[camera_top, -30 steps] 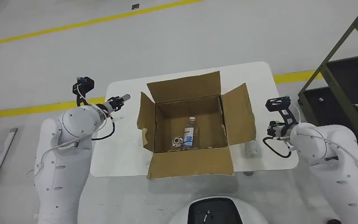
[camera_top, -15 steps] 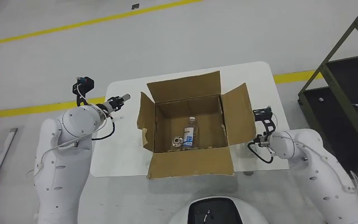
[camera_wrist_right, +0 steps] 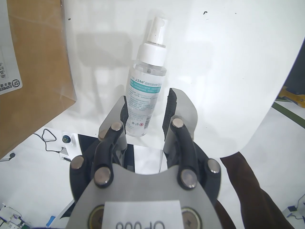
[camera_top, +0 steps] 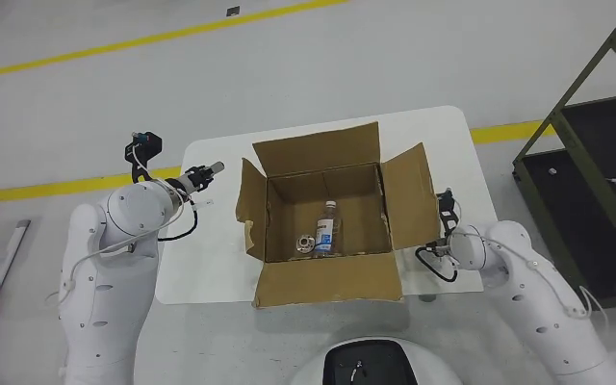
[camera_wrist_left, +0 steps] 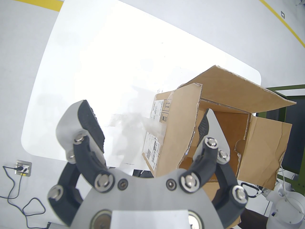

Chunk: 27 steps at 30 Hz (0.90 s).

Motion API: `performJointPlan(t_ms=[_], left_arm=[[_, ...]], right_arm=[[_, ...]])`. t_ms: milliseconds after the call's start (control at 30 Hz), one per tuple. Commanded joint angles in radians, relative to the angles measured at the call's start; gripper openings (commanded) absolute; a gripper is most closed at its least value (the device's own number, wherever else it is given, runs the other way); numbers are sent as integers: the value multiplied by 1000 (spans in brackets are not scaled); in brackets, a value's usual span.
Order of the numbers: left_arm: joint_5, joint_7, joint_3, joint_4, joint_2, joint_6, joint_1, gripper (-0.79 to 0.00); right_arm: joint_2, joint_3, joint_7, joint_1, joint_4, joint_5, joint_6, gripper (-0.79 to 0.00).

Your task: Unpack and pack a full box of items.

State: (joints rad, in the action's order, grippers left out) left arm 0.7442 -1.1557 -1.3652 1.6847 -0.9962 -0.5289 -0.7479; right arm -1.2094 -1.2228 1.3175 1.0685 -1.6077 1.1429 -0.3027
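An open cardboard box (camera_top: 322, 154) stands mid-table with its flaps spread. Inside lie a clear bottle (camera_top: 327, 231) and a small round metallic item (camera_top: 305, 243). A clear spray bottle (camera_wrist_right: 143, 91) with a white pump lies on the table right of the box. My right gripper (camera_wrist_right: 148, 103) is low over it, open, its fingers straddling the bottle's base; one pad touches it and the other stands off. In the top view this gripper (camera_top: 443, 236) sits beside the right flap. My left gripper (camera_wrist_left: 145, 110) hangs open and empty left of the box (camera_wrist_left: 176, 125), also seen in the top view (camera_top: 214, 168).
The white table (camera_top: 212, 260) has bare room left of the box and a narrow strip on the right. A green metal rack (camera_top: 577, 125) stands off the table's right side. Cables and a socket (camera_wrist_left: 23, 168) lie on the floor.
My right arm has swung in from the table's right edge toward the box's right flap and come down over the spray bottle. The left arm has stayed still.
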Motion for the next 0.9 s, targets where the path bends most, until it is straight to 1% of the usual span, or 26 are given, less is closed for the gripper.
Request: performJointPlan(t_ms=[0, 300, 467, 600, 633, 667, 700, 767, 867], left_arm=[[0, 0, 0, 0, 0, 0, 0, 0], [0, 0, 0, 0, 0, 0, 0, 0], [0, 0, 0, 0, 0, 0, 0, 0], [0, 0, 0, 0, 0, 0, 0, 0], [0, 0, 0, 0, 0, 0, 0, 0], [0, 0, 0, 0, 0, 0, 0, 0], [0, 0, 0, 0, 0, 0, 0, 0], [0, 0, 0, 0, 0, 0, 0, 0], [0, 0, 0, 0, 0, 0, 0, 0]], right_arm=[[-2, 8, -4, -4, 13, 1, -1, -428], [-11, 41, -11, -24, 63, 5, 5, -434], [-14, 50, -9, -32, 82, 7, 13, -465], [-16, 53, -9, -39, 97, 7, 21, -529], [-17, 53, -8, -40, 97, 7, 23, -637], [-17, 51, -7, -40, 98, 8, 23, -770], [-17, 46, -7, -40, 97, 3, 22, -785], [-15, 28, -11, -37, 86, -10, 23, -785], [-7, -45, -29, -18, 38, -56, 21, -785]])
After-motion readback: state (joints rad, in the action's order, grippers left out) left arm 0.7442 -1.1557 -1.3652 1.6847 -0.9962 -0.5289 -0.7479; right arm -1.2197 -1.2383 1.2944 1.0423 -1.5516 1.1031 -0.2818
